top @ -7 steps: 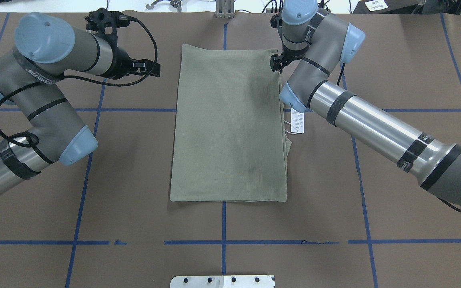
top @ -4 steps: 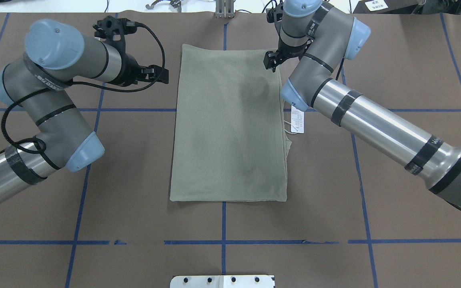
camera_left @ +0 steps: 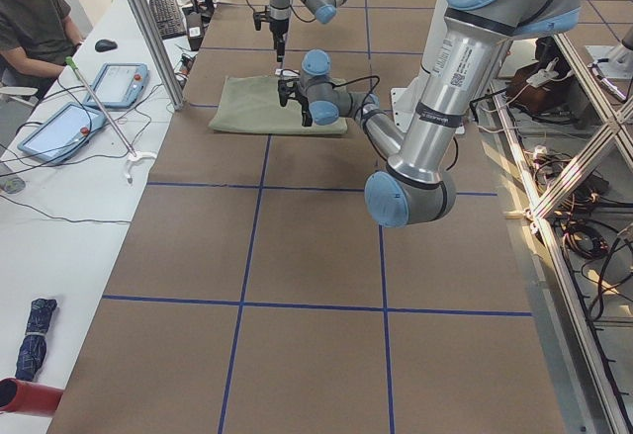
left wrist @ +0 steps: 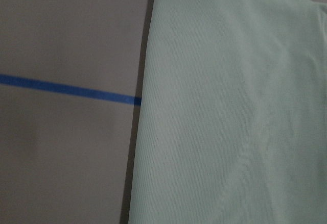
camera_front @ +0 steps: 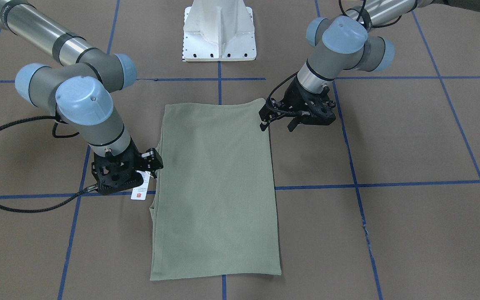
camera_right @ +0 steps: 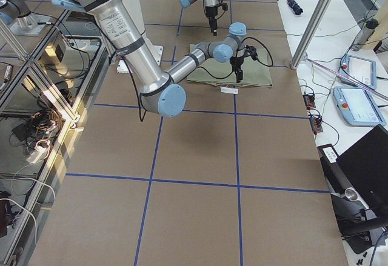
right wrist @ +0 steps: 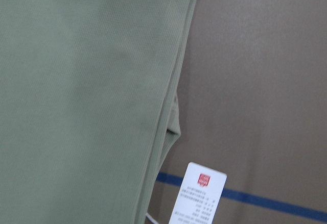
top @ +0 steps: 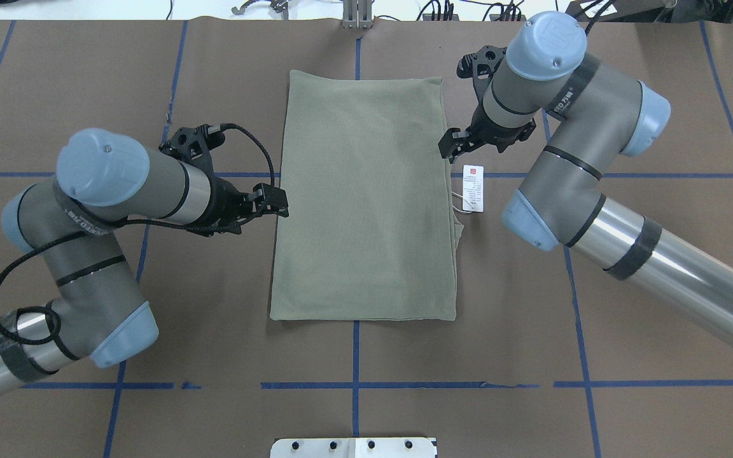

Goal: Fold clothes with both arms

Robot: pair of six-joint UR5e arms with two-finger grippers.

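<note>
On my left side, the left gripper [top: 275, 203] hangs just beside the shirt's [top: 363, 203] long left edge, about halfway along it. Its jaws are apart and hold nothing, and the wrist camera shows only the edge and bare table [top: 214, 318].

The shirt lies flat in the middle of the table as a long, narrow rectangle. No sleeves stick out, and stacked layers show along its right edge, so I judge the lengthwise folds done.

The white hang tag [top: 473, 187] lies on the table just off that right edge. Close above it the right gripper [top: 452, 146] sits at the same edge, holding no cloth; its jaws are apart.

What remains, as I read it, is the crosswise fold. Neither gripper has taken an edge yet, so that step has not begun.
</note>
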